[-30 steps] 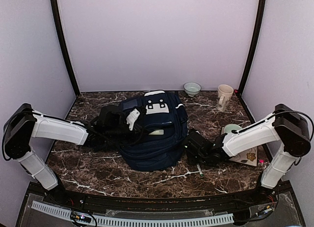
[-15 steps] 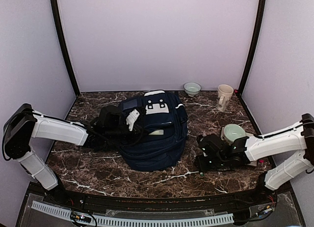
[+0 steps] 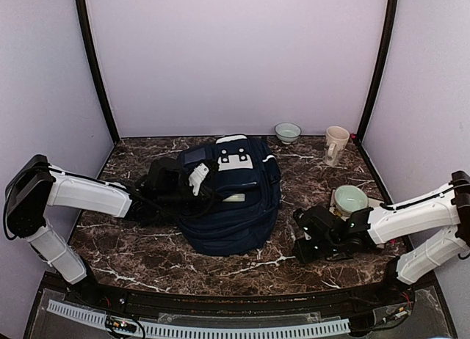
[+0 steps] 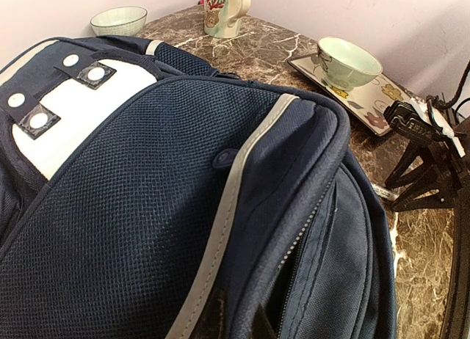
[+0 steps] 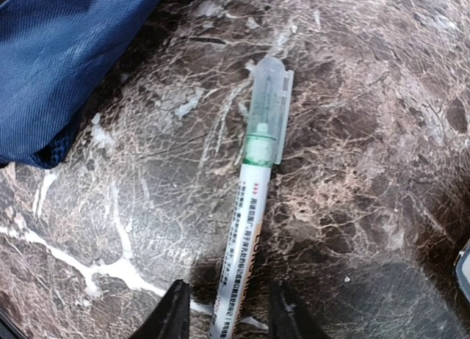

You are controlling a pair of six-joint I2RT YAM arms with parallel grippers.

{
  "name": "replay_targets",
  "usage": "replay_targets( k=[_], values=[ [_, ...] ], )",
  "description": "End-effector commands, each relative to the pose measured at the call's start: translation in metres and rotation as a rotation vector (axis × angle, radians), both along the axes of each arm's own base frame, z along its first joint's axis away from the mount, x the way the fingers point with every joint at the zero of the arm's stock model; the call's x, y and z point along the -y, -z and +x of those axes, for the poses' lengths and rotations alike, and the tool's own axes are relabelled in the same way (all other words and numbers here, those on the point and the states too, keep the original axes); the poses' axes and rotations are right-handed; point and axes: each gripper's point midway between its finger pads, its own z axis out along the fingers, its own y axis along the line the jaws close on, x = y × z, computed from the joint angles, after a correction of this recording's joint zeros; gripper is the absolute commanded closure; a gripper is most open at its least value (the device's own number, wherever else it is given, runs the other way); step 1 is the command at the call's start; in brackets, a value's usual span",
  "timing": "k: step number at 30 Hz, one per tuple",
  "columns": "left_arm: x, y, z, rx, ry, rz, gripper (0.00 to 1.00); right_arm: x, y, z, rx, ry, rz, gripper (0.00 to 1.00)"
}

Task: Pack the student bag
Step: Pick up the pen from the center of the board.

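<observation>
Student bag [image 5: 66, 53] left of right fingers [image 5: 175, 315], apart

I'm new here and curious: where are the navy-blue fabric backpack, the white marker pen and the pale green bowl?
navy-blue fabric backpack [image 3: 235, 214], top view, front panel.
white marker pen [image 5: 247, 199], right wrist view, printed barrel.
pale green bowl [image 4: 349, 73], left wrist view, outer wall.

Pale lilac walls [image 3: 235, 53], marble table [image 3: 147, 258]
</observation>
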Motion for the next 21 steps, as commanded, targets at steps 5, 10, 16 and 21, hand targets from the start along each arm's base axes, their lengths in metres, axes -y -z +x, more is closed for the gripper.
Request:
replay_targets(
  k=[5,10,16,21],
  values=[
    [-0.006,0.008,-0.008,-0.049,-0.006,0.028,1.00,0.014,0.020,-0.006,-0.026,0.004,-0.108,0.68],
    [-0.007,0.005,-0.007,-0.042,-0.011,0.029,1.00,0.020,0.031,-0.006,-0.026,0.006,-0.173,0.79],
    [-0.009,0.003,-0.007,-0.036,-0.017,0.025,1.00,0.014,0.029,-0.004,-0.005,-0.014,-0.179,0.98],
    [-0.010,0.001,-0.007,-0.032,-0.025,0.021,1.00,0.015,0.017,0.006,0.053,0.007,-0.180,1.00]
  ],
)
